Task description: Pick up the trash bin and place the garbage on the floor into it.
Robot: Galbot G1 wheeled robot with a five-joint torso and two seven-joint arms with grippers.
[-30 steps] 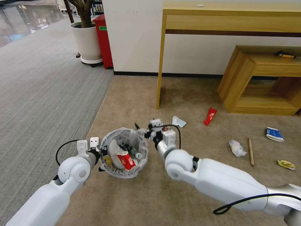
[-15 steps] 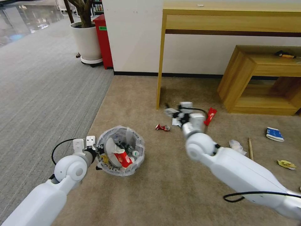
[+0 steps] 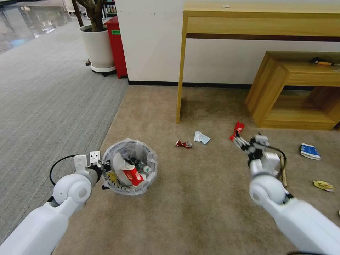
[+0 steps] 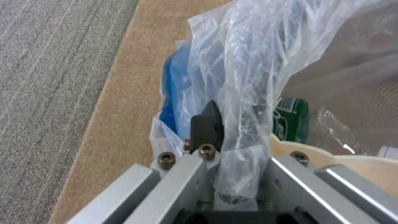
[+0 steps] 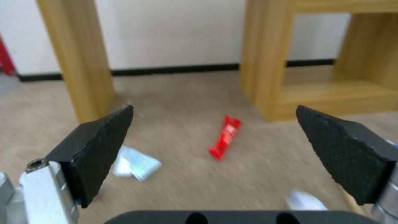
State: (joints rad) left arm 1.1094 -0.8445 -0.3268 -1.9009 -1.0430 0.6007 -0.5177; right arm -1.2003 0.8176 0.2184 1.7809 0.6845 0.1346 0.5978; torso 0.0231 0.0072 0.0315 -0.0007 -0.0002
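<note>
Step in hand: gathering floor litter, bin already held. Trash bin (image 3: 129, 171): round, bag-lined, part-filled with a red-white cup and a bottle, held at its rim by the left gripper (image 3: 102, 169) over the beige carpet (image 3: 198, 212); in the left wrist view the jaws are closed on the crinkled liner and blue rim edge (image 4: 174, 90). Right gripper (image 3: 244, 141): empty, jaws spread wide, hovering well above the floor, facing the red wrapper (image 3: 237, 130), which sits between the fingertips (image 5: 99, 146) in its wrist view. Remaining litter: crumpled red wrapper (image 3: 183, 143), pale blue packet (image 3: 201, 137), blue-white carton (image 3: 310, 151), yellow wrapper (image 3: 323, 185), wooden stick (image 3: 283, 173). Next move, as judged: lower onto the red wrapper, close across its narrow width, carry it over the bin.
</note>
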